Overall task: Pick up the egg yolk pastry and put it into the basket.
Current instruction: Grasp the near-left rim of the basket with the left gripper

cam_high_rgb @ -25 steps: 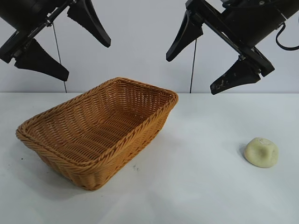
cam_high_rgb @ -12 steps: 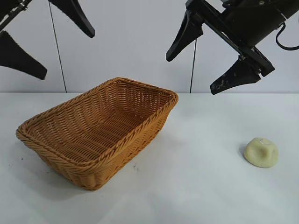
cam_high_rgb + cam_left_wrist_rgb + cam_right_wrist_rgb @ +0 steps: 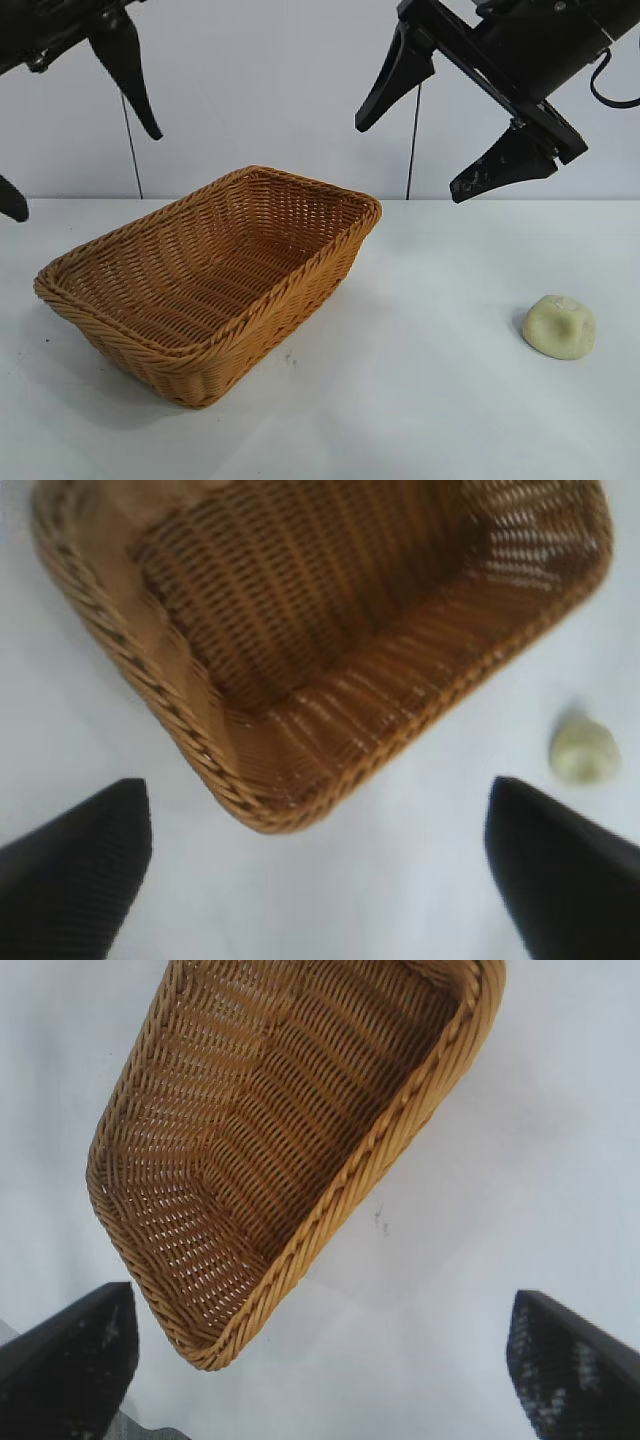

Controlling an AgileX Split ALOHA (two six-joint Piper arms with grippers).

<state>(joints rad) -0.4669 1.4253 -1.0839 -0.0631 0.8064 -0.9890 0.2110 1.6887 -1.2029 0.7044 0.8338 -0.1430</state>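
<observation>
The egg yolk pastry [image 3: 559,327], a small pale cream dome with a dimpled top, lies on the white table at the right; it also shows in the left wrist view [image 3: 584,751]. The orange-tan wicker basket [image 3: 300,263] stands empty at the left middle, seen too in the left wrist view [image 3: 180,705] and the right wrist view [image 3: 400,1130]. My right gripper [image 3: 425,150] hangs open high above the table, between basket and pastry. My left gripper [image 3: 75,165] is open, high at the far left, partly out of frame.
The white tabletop [image 3: 430,400] spreads around the basket and pastry. A pale wall with two thin dark cables [image 3: 413,140] stands behind.
My left gripper has swung left and turned, its fingers now pointing more downward at the frame's left edge. The right gripper, basket and pastry have not moved.
</observation>
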